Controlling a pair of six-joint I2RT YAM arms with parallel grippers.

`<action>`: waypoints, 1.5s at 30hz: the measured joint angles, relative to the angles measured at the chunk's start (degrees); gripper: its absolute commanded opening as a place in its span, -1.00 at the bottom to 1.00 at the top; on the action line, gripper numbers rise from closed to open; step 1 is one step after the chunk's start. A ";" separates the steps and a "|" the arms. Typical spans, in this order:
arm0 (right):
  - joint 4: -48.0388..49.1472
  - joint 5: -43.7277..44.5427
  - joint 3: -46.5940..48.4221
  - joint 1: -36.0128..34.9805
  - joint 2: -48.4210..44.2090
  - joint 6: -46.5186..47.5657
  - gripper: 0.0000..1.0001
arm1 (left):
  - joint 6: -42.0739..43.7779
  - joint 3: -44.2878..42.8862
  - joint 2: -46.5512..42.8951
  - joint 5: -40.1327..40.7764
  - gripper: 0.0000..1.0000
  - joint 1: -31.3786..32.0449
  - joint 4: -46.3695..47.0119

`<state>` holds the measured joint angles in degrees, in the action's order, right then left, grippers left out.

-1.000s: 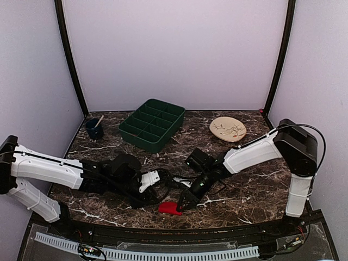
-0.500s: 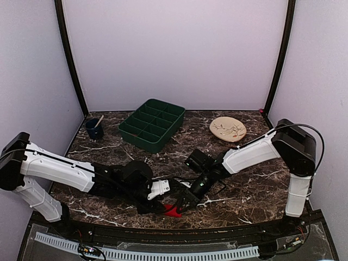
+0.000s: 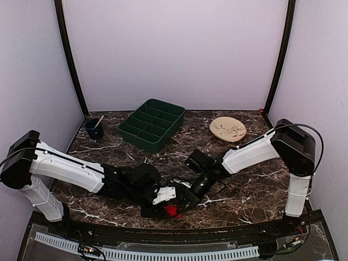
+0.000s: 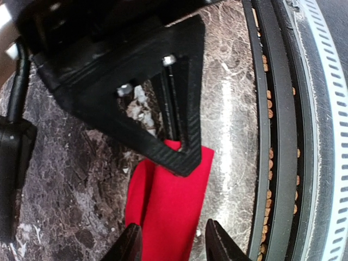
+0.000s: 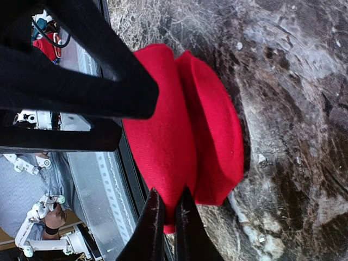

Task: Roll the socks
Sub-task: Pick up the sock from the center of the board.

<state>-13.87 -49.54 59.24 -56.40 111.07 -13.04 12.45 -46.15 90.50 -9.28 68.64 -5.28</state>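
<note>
Top external view: the left claw (image 4: 173, 246) has swept in from the side to the socks (image 3: 173, 210), which lie well in front of the green tray (image 3: 136, 138), at the table (image 3: 244, 185) edge farthest from it.
Left claw: it has widened; its fingers stand apart, one on each side of the red fabric, holding nothing yet.
Right claw (image 5: 169, 191): unmoved, pinched almost closed on a thin fold at the socks' end.
Socks: folded double, no roll yet.
Meaning: both claws now meet at the socks; rolling looks barely begun.
</note>
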 measured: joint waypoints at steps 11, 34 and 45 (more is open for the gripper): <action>-0.15 -0.85 0.00 0.15 0.61 0.02 -0.94 | 1.60 -2.16 3.54 -1.29 -0.17 0.98 -1.03; -0.44 -4.37 0.00 0.68 1.99 0.04 -0.94 | 5.46 -5.16 8.63 8.35 -0.30 5.20 -1.09; -1.33 -5.29 -0.04 1.25 2.19 -0.13 -0.52 | 6.54 -7.10 10.34 8.50 -0.80 5.51 -1.66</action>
<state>-15.20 -54.83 59.20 -55.16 113.25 -13.17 18.98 -53.25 100.84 -0.78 74.15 -6.94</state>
